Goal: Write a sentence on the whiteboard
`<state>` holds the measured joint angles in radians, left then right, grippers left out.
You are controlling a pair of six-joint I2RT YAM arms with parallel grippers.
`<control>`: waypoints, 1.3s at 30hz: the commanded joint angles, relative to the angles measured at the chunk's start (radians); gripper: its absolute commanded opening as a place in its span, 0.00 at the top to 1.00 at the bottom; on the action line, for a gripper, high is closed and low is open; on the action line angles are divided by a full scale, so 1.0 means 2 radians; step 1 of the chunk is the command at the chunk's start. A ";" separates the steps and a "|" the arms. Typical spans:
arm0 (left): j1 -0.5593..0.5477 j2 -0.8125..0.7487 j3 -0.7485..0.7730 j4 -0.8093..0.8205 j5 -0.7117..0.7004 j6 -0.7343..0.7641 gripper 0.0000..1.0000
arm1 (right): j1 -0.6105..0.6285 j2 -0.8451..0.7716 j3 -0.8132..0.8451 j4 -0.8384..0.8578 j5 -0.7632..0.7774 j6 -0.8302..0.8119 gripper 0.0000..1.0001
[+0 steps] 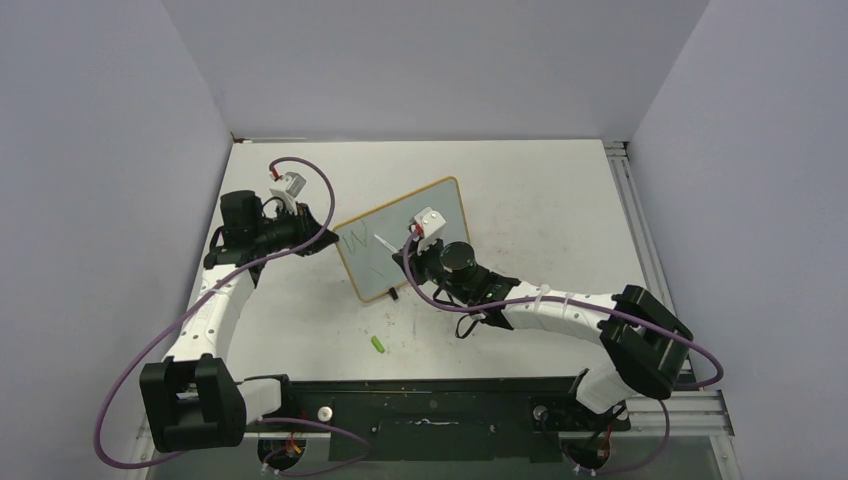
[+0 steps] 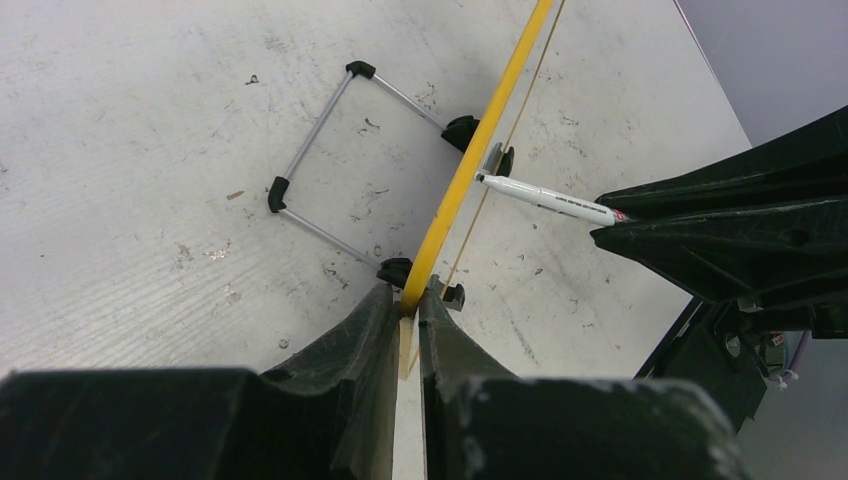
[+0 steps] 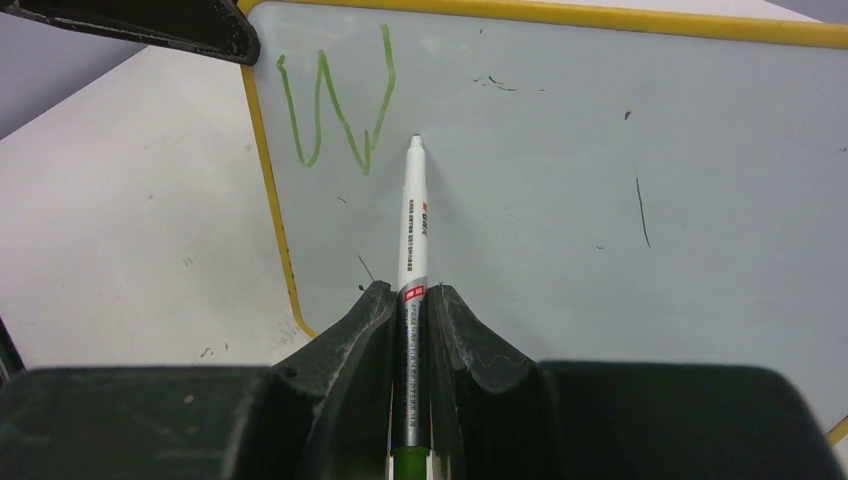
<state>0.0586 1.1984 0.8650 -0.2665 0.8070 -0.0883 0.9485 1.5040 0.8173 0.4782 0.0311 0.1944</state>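
We look down on a white table boxed in by 3 plain, pale lavender walls: the back wall, the left wall and the right wall. Soft, even light leaves only faint shadows. Up close, we see the tabletop scuffed and speckled with dark marks. A metal rail runs along its right edge.

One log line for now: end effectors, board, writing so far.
left end effector: shut on whiteboard edge | right end effector: shut on marker, tip beside green W | writing: that one letter only
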 commanded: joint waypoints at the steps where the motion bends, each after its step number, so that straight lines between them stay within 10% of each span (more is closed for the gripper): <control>1: -0.008 -0.004 0.012 -0.005 0.001 0.004 1.00 | -0.003 0.011 0.022 0.033 -0.011 -0.007 0.95; 39: -0.008 -0.003 0.012 -0.006 0.000 0.005 1.00 | 0.002 0.003 -0.010 0.006 0.011 -0.010 0.95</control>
<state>0.0586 1.1984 0.8650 -0.2661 0.7959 -0.0879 0.9569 1.5280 0.8165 0.4854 0.0074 0.1898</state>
